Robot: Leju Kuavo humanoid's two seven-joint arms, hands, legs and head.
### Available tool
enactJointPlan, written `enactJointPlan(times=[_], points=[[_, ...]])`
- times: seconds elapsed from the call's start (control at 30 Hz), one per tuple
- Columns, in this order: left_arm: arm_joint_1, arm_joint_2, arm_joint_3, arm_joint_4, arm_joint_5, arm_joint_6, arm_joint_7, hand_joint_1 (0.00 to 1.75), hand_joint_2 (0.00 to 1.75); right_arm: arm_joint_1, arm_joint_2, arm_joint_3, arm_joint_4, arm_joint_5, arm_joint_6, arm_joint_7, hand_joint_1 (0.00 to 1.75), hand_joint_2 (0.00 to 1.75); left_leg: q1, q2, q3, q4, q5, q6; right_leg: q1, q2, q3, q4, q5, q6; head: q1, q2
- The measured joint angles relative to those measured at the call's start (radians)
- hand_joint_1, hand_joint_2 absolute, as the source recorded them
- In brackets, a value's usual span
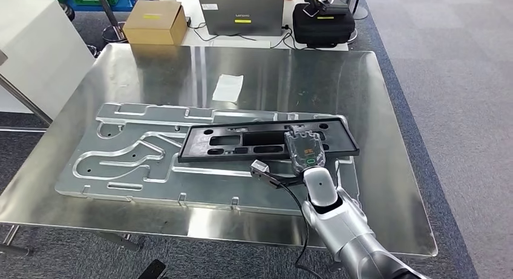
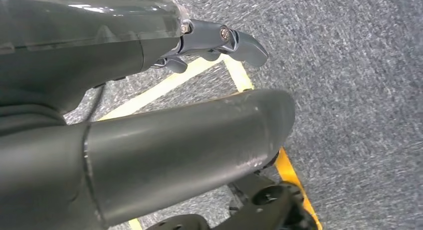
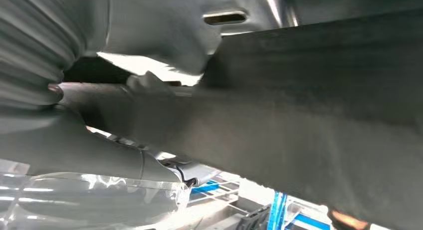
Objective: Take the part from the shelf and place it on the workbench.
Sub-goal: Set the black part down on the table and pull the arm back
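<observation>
Part [image 1: 266,140], black, flat on counter [image 1: 387,188]; my right hand [image 1: 305,147] grips its 3 o'clock end; left hand [image 2: 219,43] curled, holding nothing.

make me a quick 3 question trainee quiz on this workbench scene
1. True or false: the black part lies on the grooved metal plate.
2. Which hand rests on the black part: A left, B right?
3. What white thing lies on the workbench beyond the plate?

Key: 1 true. 2 B, the right hand. 3 a sheet of paper.
</observation>
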Motion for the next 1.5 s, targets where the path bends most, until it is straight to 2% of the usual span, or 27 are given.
enactJointPlan(times=[0.1,0.17,0.2,0.27,0.3,0.33,0.37,0.4,0.47,0.5,0.57,0.67,0.73,0.8,0.83,0.87,0.9,0.97,1.03,1.13,1.2,1.3,1.33,1.4,1.43,1.47,1.5], points=[[0.003,0.0,-0.001,0.0,0.003,-0.003,-0.004,0.0,0.0,0.001,0.0,0.0,0.013,0.001,-0.012,0.0,0.0,0.0,-0.003,0.0,0.009,-0.022,0.008,0.019,0.003,0.001,-0.004,0.0,-0.002,0.017,0.0,0.0],[0.005,-0.003,-0.002,0.0,0.009,-0.003,-0.009,0.0,0.0,0.0,0.0,-0.002,0.017,0.002,-0.02,0.0,0.0,0.0,0.002,0.002,0.014,-0.031,0.017,0.031,0.003,0.0,-0.01,0.021,-0.02,0.029,0.002,0.0],[0.004,-0.004,-0.001,0.0,0.012,-0.003,-0.011,0.0,0.0,0.0,0.0,-0.003,0.019,0.002,-0.024,0.0,0.0,0.0,0.005,0.003,0.017,-0.035,0.019,0.037,0.002,-0.001,-0.026,0.059,-0.044,0.035,0.004,0.0],[0.005,-0.004,-0.001,0.0,0.017,-0.004,-0.013,0.0,0.0,0.002,-0.001,-0.006,0.023,0.002,-0.032,0.0,0.0,0.0,0.005,0.004,0.018,-0.036,0.019,0.042,-0.003,-0.002,-0.086,0.183,-0.107,0.043,0.007,0.0],[0.005,-0.004,-0.001,0.0,0.017,-0.005,-0.013,0.0,0.0,0.003,-0.002,-0.008,0.025,0.002,-0.036,0.0,0.0,0.0,0.004,0.004,0.018,-0.036,0.018,0.043,-0.005,-0.003,-0.116,0.242,-0.128,0.046,0.007,0.0],[0.006,-0.004,-0.001,0.0,0.018,-0.006,-0.013,0.0,0.0,0.005,-0.003,-0.01,0.026,0.002,-0.039,0.0,0.0,0.0,0.004,0.004,0.018,-0.035,0.017,0.043,-0.006,-0.003,-0.133,0.272,-0.131,0.048,0.008,0.0],[0.006,-0.004,-0.001,0.0,0.018,-0.006,-0.012,0.0,0.0,0.005,-0.003,-0.012,0.027,0.002,-0.041,0.0,0.0,0.0,0.004,0.004,0.019,-0.035,0.017,0.043,-0.007,-0.003,-0.132,0.265,-0.116,0.048,0.008,0.0],[0.006,-0.004,-0.001,0.0,0.018,-0.007,-0.011,0.0,0.0,0.006,-0.004,-0.013,0.028,0.002,-0.041,-0.002,0.0,0.0,0.004,0.003,0.021,-0.035,0.016,0.041,-0.008,-0.003,-0.109,0.219,-0.085,0.046,0.008,0.0],[0.005,-0.005,-0.001,0.0,0.018,-0.009,-0.01,0.0,0.0,0.005,-0.004,-0.016,0.029,0.002,-0.042,-0.005,0.0,0.0,0.002,0.002,0.023,-0.033,0.012,0.036,-0.005,-0.004,-0.037,0.077,-0.022,0.036,0.008,0.0],[0.005,-0.006,-0.001,0.0,0.018,-0.009,-0.009,0.0,0.0,0.006,-0.004,-0.016,0.029,0.002,-0.042,-0.006,0.0,0.0,0.001,0.001,0.024,-0.032,0.011,0.032,-0.002,-0.004,-0.011,0.025,-0.006,0.031,0.007,0.0],[0.005,-0.007,-0.001,0.0,0.018,-0.01,-0.006,0.0,0.0,0.007,-0.003,-0.016,0.031,0.002,-0.042,-0.007,0.0,0.0,0.0,0.001,0.024,-0.033,0.01,0.021,0.004,-0.004,0.005,-0.011,-0.002,0.023,0.007,0.0],[0.005,-0.006,-0.001,0.0,0.019,-0.01,-0.005,0.0,0.0,0.009,-0.002,-0.016,0.033,0.002,-0.042,-0.008,0.0,0.0,0.001,0.001,0.021,-0.021,-0.003,0.004,-0.003,-0.005,0.011,-0.022,0.006,0.008,0.006,0.0],[0.005,-0.006,-0.001,0.0,0.019,-0.01,-0.004,0.0,0.0,0.009,0.0,-0.016,0.034,0.003,-0.042,-0.008,0.0,0.0,0.004,0.002,-0.015,0.063,-0.054,-0.005,-0.006,-0.007,0.017,-0.029,0.009,-0.001,0.002,0.0],[0.007,-0.006,-0.001,0.0,0.019,-0.012,-0.004,0.0,0.0,0.012,0.0,-0.016,0.036,0.003,-0.042,-0.008,0.0,0.0,0.006,0.002,-0.076,0.194,-0.113,-0.014,-0.005,-0.008,0.017,-0.028,0.008,-0.005,-0.002,0.0],[0.008,-0.006,-0.001,0.0,0.02,-0.013,-0.004,0.0,0.0,0.014,0.0,-0.016,0.038,0.003,-0.042,-0.009,0.0,0.0,0.007,0.002,-0.096,0.234,-0.121,-0.017,-0.005,-0.007,0.017,-0.028,0.007,-0.005,-0.002,0.0],[0.009,-0.006,-0.001,0.0,0.022,-0.015,-0.004,0.0,0.0,0.017,0.0,-0.016,0.04,0.003,-0.042,-0.009,0.0,0.0,0.008,0.002,-0.099,0.239,-0.112,-0.019,-0.005,-0.007,0.017,-0.026,0.006,-0.005,-0.002,0.0],[0.009,-0.006,-0.001,0.0,0.024,-0.017,-0.004,0.0,0.0,0.018,0.0,-0.017,0.042,0.003,-0.042,-0.009,0.0,0.0,0.01,0.002,-0.081,0.203,-0.084,-0.02,-0.006,-0.007,0.018,-0.022,0.005,-0.003,-0.002,0.0],[0.008,-0.005,-0.001,0.0,0.032,-0.024,-0.004,0.0,0.0,0.02,0.0,-0.018,0.043,0.003,-0.044,-0.009,0.0,0.0,0.013,0.002,-0.016,0.071,-0.023,-0.02,-0.006,-0.005,0.015,-0.01,0.001,0.004,-0.003,0.0],[0.006,-0.004,-0.001,0.0,0.039,-0.032,-0.006,0.0,0.0,0.02,0.0,-0.021,0.045,0.003,-0.047,-0.01,0.0,0.0,0.011,0.0,0.018,-0.005,0.002,-0.01,-0.003,-0.002,0.007,0.002,-0.003,0.015,-0.003,0.0],[0.006,-0.004,0.0,0.0,0.045,-0.038,-0.009,0.0,0.0,0.022,-0.001,-0.026,0.049,0.003,-0.049,-0.013,0.0,0.0,0.008,-0.001,0.014,-0.013,0.01,0.011,-0.003,-0.001,0.001,0.003,0.001,0.031,-0.004,0.0],[0.006,-0.004,0.001,0.0,0.048,-0.04,-0.01,0.0,0.0,0.022,-0.001,-0.028,0.051,0.003,-0.049,-0.014,0.0,0.0,0.01,0.0,0.013,-0.019,0.016,0.022,-0.004,-0.001,-0.001,0.004,0.0,0.038,-0.004,0.0],[0.005,-0.004,0.001,0.0,0.049,-0.041,-0.011,0.0,0.0,0.022,-0.001,-0.029,0.051,0.003,-0.049,-0.014,0.0,0.0,0.011,0.002,0.012,-0.021,0.02,0.027,-0.006,-0.001,-0.004,0.011,-0.011,0.04,-0.004,0.0],[0.004,-0.004,0.001,0.0,0.05,-0.041,-0.011,0.0,0.0,0.022,-0.001,-0.03,0.051,0.003,-0.049,-0.014,0.0,0.0,0.011,0.002,0.011,-0.022,0.022,0.031,-0.007,-0.002,-0.008,0.024,-0.027,0.042,-0.002,0.0],[0.003,-0.004,0.001,0.0,0.052,-0.043,-0.012,0.0,0.0,0.025,-0.001,-0.032,0.054,0.003,-0.049,-0.017,0.0,0.0,0.009,0.004,-0.009,-0.023,0.037,0.039,-0.01,-0.003,-0.053,0.158,-0.117,0.05,0.002,0.0],[0.003,-0.004,0.001,0.0,0.052,-0.044,-0.012,0.0,0.0,0.026,-0.001,-0.032,0.056,0.003,-0.049,-0.017,0.0,0.0,0.009,0.005,-0.022,-0.023,0.047,0.041,-0.011,-0.003,-0.064,0.212,-0.149,0.052,0.004,0.0],[0.003,-0.004,0.001,0.0,0.053,-0.045,-0.012,0.0,0.0,0.028,-0.001,-0.032,0.058,0.003,-0.049,-0.018,0.0,0.0,0.008,0.005,-0.036,-0.023,0.058,0.041,-0.012,-0.003,-0.058,0.237,-0.163,0.052,0.004,0.0],[0.003,-0.004,0.002,0.0,0.053,-0.045,-0.012,0.0,0.0,0.028,-0.002,-0.032,0.059,0.003,-0.05,-0.019,0.0,0.0,0.008,0.004,-0.046,-0.023,0.067,0.039,-0.012,-0.003,-0.018,0.191,-0.141,0.049,0.004,0.0]])
